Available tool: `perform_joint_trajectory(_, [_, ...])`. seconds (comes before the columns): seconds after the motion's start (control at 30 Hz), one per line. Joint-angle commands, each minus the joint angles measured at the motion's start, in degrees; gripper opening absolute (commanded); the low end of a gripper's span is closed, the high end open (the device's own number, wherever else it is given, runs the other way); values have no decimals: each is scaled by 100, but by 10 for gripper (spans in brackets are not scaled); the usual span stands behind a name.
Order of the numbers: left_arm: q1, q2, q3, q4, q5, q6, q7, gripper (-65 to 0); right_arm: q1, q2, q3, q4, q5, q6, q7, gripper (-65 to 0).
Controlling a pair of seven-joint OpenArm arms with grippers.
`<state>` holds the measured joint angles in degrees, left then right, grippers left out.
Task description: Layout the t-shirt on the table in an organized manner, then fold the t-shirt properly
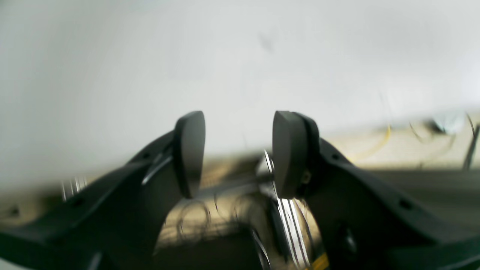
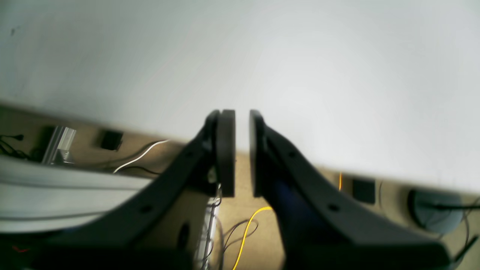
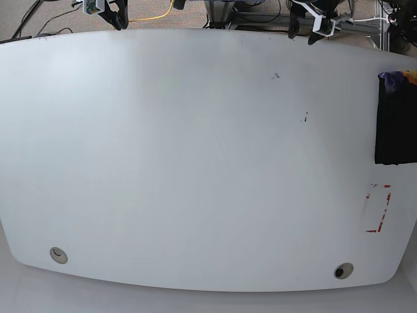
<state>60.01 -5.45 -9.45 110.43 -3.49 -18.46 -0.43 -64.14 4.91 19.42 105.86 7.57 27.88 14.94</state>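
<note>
My left gripper (image 1: 238, 153) stands with its jaws well apart; nothing lies between the two dark pads (image 1: 191, 150), and only bare white surface and blurred floor show through the gap. My right gripper (image 2: 242, 152) has its jaws drawn almost together, with a narrow slit left between the pads (image 2: 226, 150); nothing is clamped in that slit.

Both grippers sit at the far edge of the table (image 3: 195, 163), near its rim. In the base view my left gripper (image 3: 311, 29) is at the upper right and my right gripper (image 3: 117, 18) is at the upper left, well apart from each other. Neither touches the cloth.

The t-shirt (image 3: 395, 117) lies at the table's right edge in the base view, folded into a narrow upright black rectangle that is cut off by the frame border. A purple and orange patch shows at its top corner. It is well apart from both grippers.

Just below the t-shirt, a red tape mark (image 3: 379, 208) outlines a small rectangle on the tabletop. Two round holes (image 3: 58, 254) sit near the front corners. A few dark specks (image 3: 275, 75) mark the surface right of centre. A yellow cable (image 2: 247, 228) runs across the floor beyond the table.
</note>
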Motion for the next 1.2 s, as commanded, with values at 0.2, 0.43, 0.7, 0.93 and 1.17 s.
perform_joint_trajectory(0.2, [1441, -22, -26, -41, -16, -22, -111, -376, -1133, -179, -30, -147, 109, 408, 154, -591])
perform_joint_trajectory(0.43, [1335, -277, 0, -1149, -16, -22, -111, -376, -887, -170, -329, -1334, 73, 408, 154, -591])
perform_joint_trajectory(0.7, [-98, -435, 211, -3320, -16, -5, -111, -376, 194, 252, -944, -3277, -129, 346, 154, -591])
perform_joint_trajectory(0.93, [-1443, -444, 563, -5105, -16, 4, -129, -376, 1390, 252, -971, -4894, -384, 346, 172, -591])
perform_joint_trajectory(1.17, [-2506, -444, 835, -6423, -16, 13, -120, -376, 2199, 252, -979, -5870, -445, 346, 154, -591])
